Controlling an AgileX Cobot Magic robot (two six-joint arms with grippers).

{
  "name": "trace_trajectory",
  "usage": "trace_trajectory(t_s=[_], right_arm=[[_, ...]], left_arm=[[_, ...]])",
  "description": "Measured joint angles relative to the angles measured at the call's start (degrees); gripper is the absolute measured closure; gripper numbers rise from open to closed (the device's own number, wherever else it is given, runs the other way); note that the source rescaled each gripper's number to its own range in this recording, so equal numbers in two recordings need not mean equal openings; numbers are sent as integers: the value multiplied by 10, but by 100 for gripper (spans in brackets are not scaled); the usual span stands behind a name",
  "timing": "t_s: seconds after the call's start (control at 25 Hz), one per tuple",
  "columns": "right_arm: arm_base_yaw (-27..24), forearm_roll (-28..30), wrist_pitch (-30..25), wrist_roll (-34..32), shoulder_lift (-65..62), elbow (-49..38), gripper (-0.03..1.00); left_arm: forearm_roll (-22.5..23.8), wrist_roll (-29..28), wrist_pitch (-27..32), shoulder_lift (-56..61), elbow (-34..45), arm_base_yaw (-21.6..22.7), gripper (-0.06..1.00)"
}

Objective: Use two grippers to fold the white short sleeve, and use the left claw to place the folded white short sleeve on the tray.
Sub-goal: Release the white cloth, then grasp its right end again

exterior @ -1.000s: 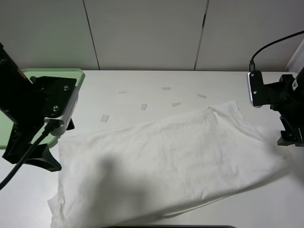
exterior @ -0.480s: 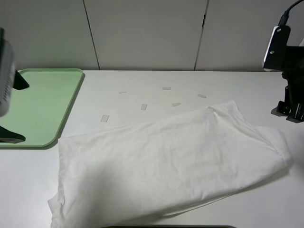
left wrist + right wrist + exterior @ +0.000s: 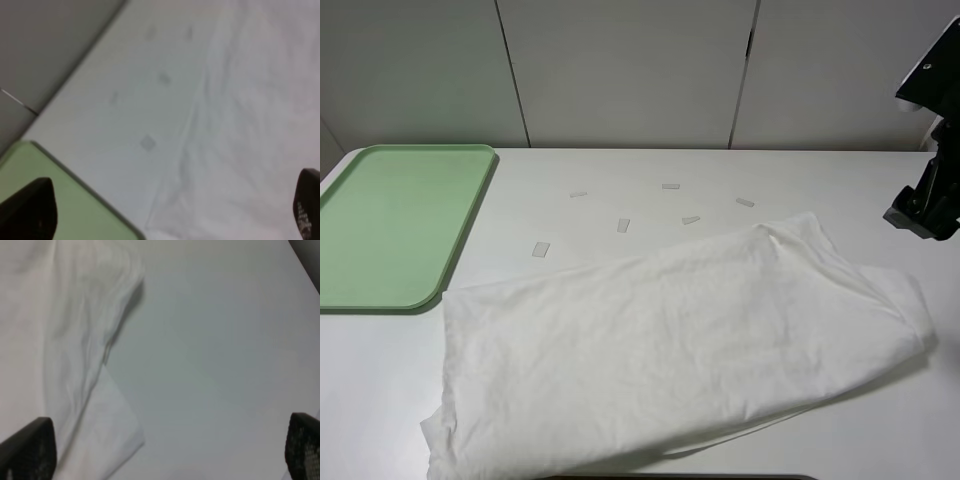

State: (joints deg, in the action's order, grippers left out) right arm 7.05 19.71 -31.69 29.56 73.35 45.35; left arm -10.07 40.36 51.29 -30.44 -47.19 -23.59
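Off opposite ends of the white short sleeve (image 3: 670, 340), the left claw (image 3: 167, 207) and right gripper (image 3: 165, 446) are hanging wide open, empty, while it is lying partly folded beside the tray (image 3: 390, 230), probably needing both edges gripped for another fold.

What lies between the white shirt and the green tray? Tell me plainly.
Nothing visible does. The white short sleeve lies just beside the tray, only bare tabletop between them. The tape strips lie flat, off that path.
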Motion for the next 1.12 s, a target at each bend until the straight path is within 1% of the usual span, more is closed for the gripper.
trace_trajectory(t_s=[0.2, 0.36, 0.52, 0.56, 0.6, 0.64, 0.68, 0.76, 0.8, 0.88, 1.0, 1.12], right_arm=[[0, -46, -3, -10, -41, 0, -3], [0, -105, 11, -10, -88, 0, -3], [0, -168, 11, -9, -138, 0, -3], [0, -180, 9, -9, -150, 0, -3], [0, -180, 9, -9, -150, 0, -3], [0, -186, 8, -9, -160, 0, -3], [0, -197, 5, -8, -169, 0, -3], [0, -212, -9, -8, -197, 0, -3], [0, -217, -11, -8, -203, 0, -3], [0, -221, -22, -7, -217, 0, -3], [0, -228, -34, -7, -226, 0, -3], [0, -247, -43, -7, -226, 0, -3]], left_arm=[[-8, -77, 3, 124, 1, 0, 0], [-6, -140, 45, 192, 1, 0, 0], [27, -221, 85, 240, 3, 0, 0], [27, -221, 85, 240, 3, 0, 0], [39, -242, 92, 251, 4, 0, 0], [53, -276, 104, 272, 4, 0, 0], [53, -276, 104, 272, 4, 0, 0], [58, -304, 109, 298, 12, 0, 0], [58, -313, 121, 308, 31, 0, 0], [58, -316, 126, 308, 54, 0, 0], [58, -320, 118, 309, 85, 0, 0], [57, -322, 102, 309, 127, 0, 0]])
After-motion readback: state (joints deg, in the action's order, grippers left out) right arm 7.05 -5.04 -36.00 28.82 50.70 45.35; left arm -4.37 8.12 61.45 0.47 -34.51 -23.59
